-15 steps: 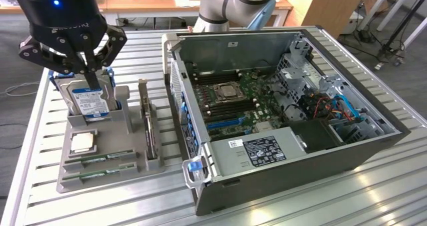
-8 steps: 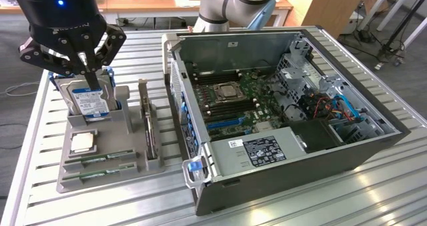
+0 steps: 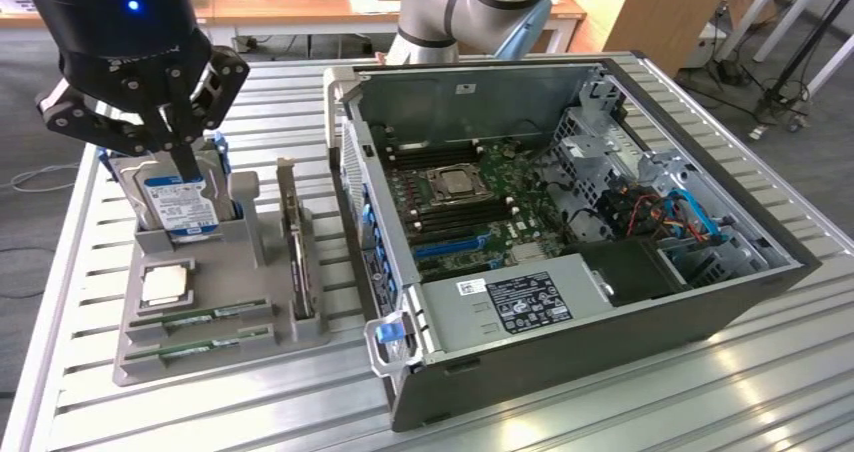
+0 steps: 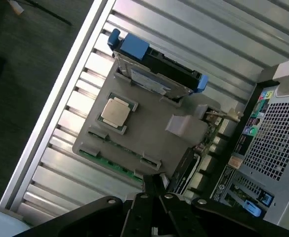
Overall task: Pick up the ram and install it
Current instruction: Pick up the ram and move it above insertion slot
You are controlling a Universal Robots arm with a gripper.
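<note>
Two green ram sticks (image 3: 200, 318) stand on edge in the front slots of a grey parts holder (image 3: 254, 337) at the exterior view's left. My gripper (image 3: 178, 164) hangs above the holder, in front of the upright hard drive, close to the ram's end. Its black fingers are pressed together with nothing between them. In the wrist view the ram (image 4: 112, 166) shows as a green strip along the holder's edge, close to my fingertips (image 4: 154, 187).
The holder also carries a blue-labelled hard drive (image 3: 180, 200), a silver processor (image 3: 166, 284) and an upright expansion card (image 3: 296, 262). An open computer case (image 3: 747, 302) lies at the exterior view's right, its motherboard (image 3: 467, 197) exposed. Everything rests on a slatted metal table (image 3: 667, 402).
</note>
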